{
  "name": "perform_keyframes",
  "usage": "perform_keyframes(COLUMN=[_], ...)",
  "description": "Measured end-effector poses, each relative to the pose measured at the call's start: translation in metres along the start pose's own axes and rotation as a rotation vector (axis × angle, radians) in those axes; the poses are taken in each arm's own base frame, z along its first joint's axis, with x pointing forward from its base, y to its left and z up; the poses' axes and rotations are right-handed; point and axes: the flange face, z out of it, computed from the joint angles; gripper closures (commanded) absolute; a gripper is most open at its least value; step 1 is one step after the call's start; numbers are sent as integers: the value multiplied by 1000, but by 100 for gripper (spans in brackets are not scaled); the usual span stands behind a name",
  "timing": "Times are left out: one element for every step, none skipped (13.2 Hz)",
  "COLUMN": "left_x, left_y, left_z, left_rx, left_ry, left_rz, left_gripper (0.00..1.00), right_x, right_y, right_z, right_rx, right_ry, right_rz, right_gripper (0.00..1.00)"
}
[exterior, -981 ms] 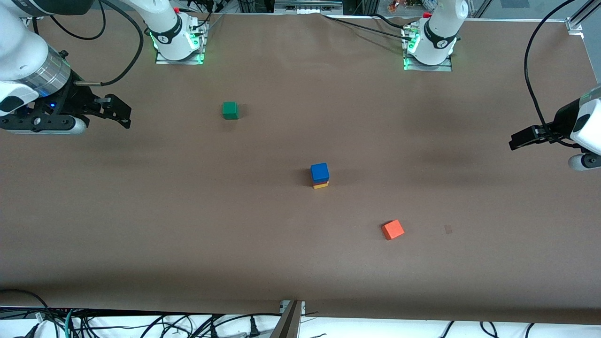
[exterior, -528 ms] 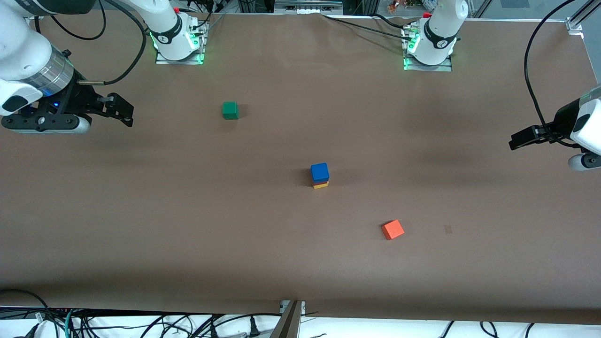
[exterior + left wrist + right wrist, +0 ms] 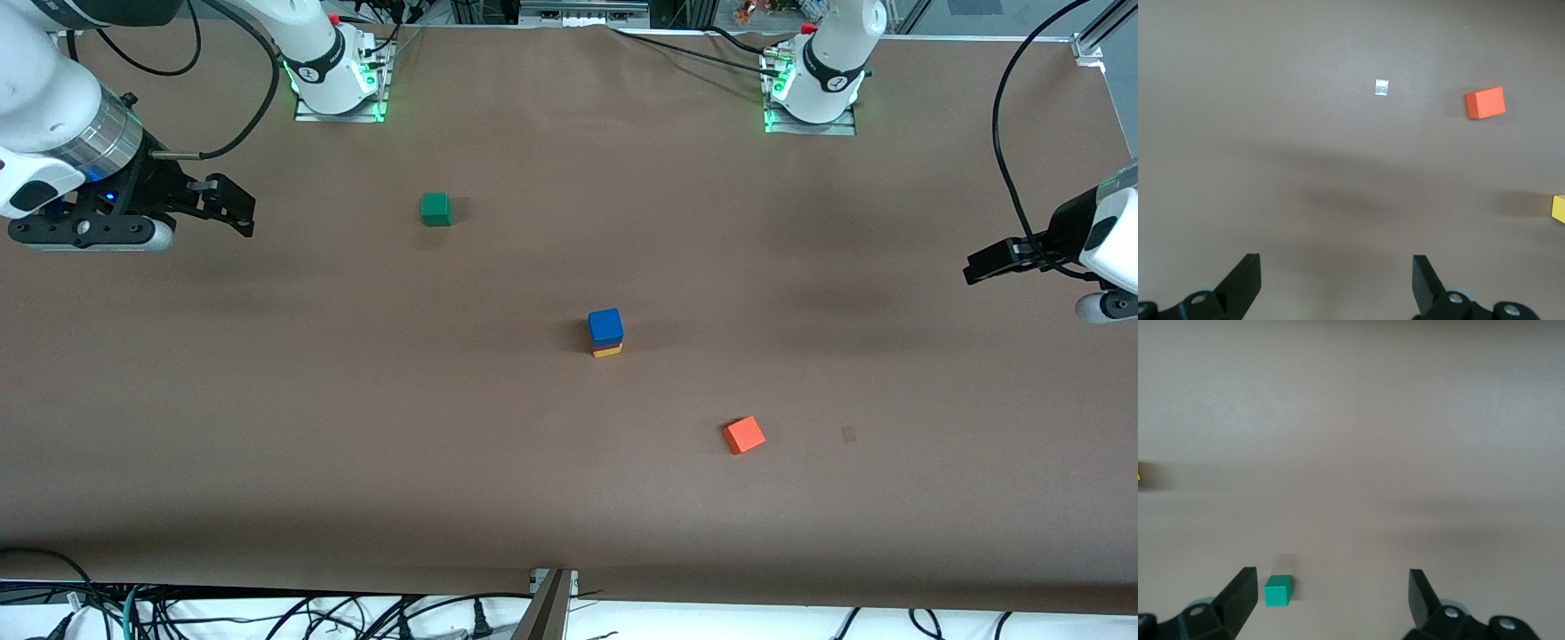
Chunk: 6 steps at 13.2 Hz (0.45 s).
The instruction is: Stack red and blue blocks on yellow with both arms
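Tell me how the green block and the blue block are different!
The green block sits alone on the table; the blue block sits on top of a stack, over the red block and the yellow block. The green block lies farther from the front camera and more toward the right arm's end; the blue block is near the middle. Both look like same-sized cubes, and no claw touches either.

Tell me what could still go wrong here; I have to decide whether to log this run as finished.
The blue block tops the red block on the yellow block. Nothing steadies the tower, so a table bump might topple it. Both tools are open and away: the right tool over the right arm's end of the table, the left tool over the left arm's end. An arm sweeping low through the middle could clip the stack. The green cube and orange cube lie apart, harmless.
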Motion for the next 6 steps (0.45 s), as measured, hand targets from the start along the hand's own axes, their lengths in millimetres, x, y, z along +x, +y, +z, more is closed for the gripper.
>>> perform_keyframes(left_x=[0,0,0,0,1,1], left_y=[0,0,0,0,0,0], left_z=[0,1,1,1,1,1], left_rx=[0,0,0,0,0,-1], left_ry=[-1,-1,-1,-2,-2,-2], left_rz=[0,0,0,0,0,0], left_gripper=[0,0,0,0,0,0], right_x=[0,0,0,2,5,10], right_y=[0,0,0,-1,-2,-5], right_z=[-1,-1,-1,1,7,17], right_rx=[0,1,1,0,-3,-9], right_ry=[2,4,5,3,-2,-13], right_rz=[0,0,0,0,-1,-2], right_gripper=[0,0,0,0,0,0])
